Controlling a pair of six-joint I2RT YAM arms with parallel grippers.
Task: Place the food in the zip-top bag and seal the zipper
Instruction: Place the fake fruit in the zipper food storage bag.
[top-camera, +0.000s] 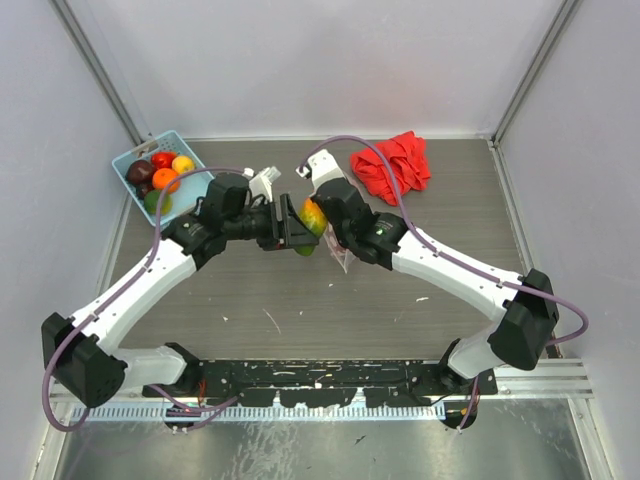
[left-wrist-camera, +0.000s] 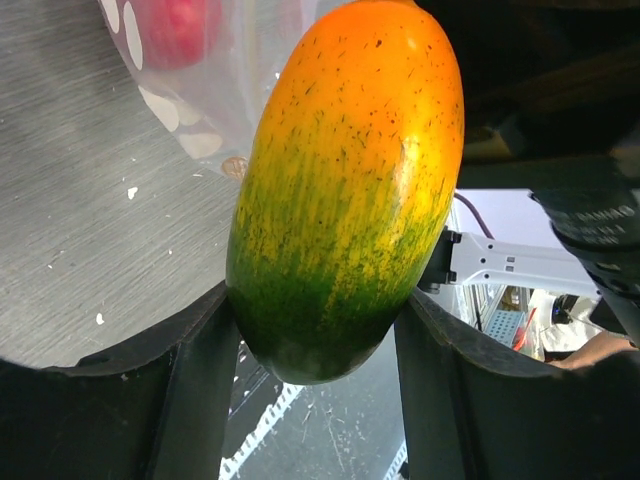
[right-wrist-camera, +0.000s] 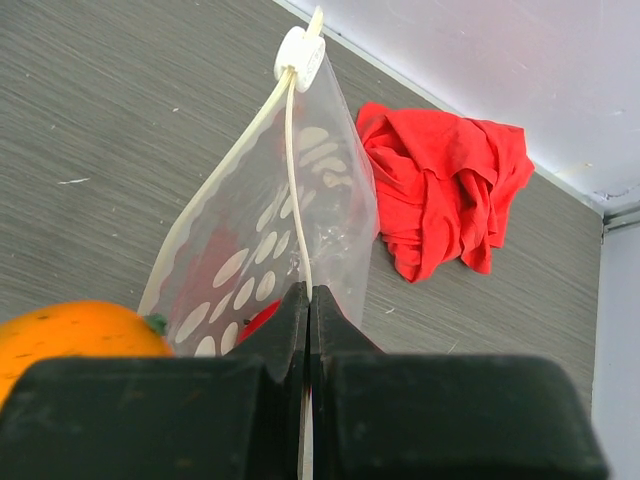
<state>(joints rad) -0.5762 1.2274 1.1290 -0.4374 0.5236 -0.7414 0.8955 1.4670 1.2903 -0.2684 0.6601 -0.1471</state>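
Note:
My left gripper (left-wrist-camera: 315, 340) is shut on an oval orange, yellow and green toy fruit (left-wrist-camera: 350, 180), held above the table next to the zip-top bag (left-wrist-camera: 200, 90). In the top view the left gripper (top-camera: 298, 228) and this fruit (top-camera: 313, 217) meet my right gripper (top-camera: 330, 205) at mid-table. My right gripper (right-wrist-camera: 309, 300) is shut on the bag's top edge, on the zipper strip (right-wrist-camera: 293, 170), and holds the clear dotted bag (right-wrist-camera: 270, 240) upright. A white slider (right-wrist-camera: 300, 55) sits at the strip's far end. A red fruit (right-wrist-camera: 262, 318) lies inside the bag. The held fruit also shows at lower left in the right wrist view (right-wrist-camera: 70, 335).
A light blue basket (top-camera: 130, 160) at the back left holds several more toy fruits (top-camera: 160, 175). A crumpled red cloth (top-camera: 392, 165) lies at the back right, also in the right wrist view (right-wrist-camera: 445, 200). Walls close in the table at the back and both sides.

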